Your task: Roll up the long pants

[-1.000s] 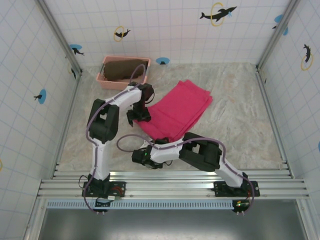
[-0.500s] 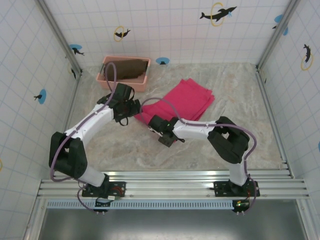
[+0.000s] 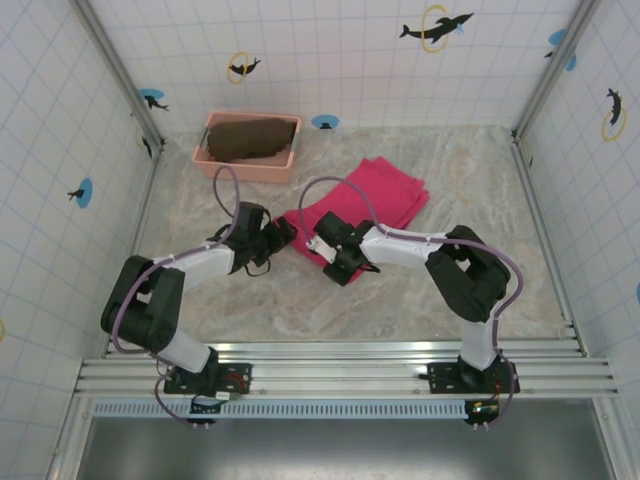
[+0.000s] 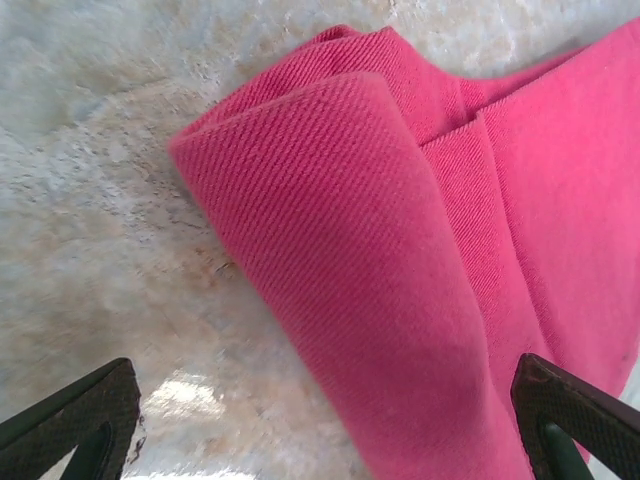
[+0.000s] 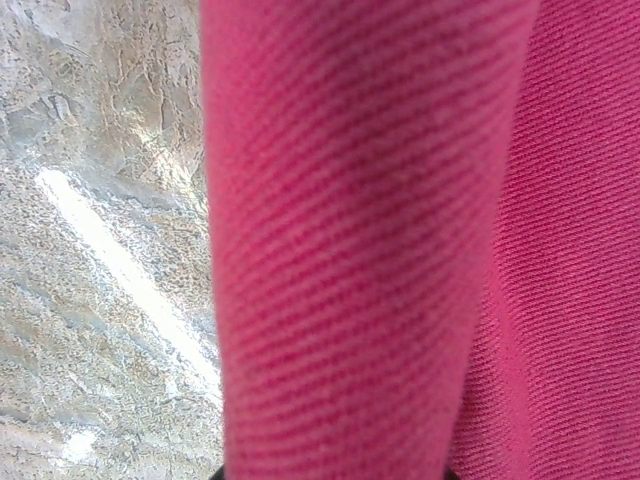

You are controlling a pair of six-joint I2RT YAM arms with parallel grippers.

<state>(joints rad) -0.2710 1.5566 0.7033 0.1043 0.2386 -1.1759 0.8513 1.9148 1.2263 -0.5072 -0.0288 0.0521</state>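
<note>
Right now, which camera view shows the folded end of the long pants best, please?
The left wrist view: the folded end of the long pants lies whole, layers and edge sharp against the table. The top external view gives their full spread, small, with arms over that end. The right wrist view gives a close fabric ridge.

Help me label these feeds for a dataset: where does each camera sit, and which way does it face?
Top external: above and behind the bases, looking down at the table, pants, both arms, left claw and right claw.
Left wrist: on the left arm, facing down at the pants' folded corner; its open fingers at the bottom corners.
Right wrist: on the right arm, close against a pants fold over the table.
Shared: all three show the pants' near edge on the table.
</note>
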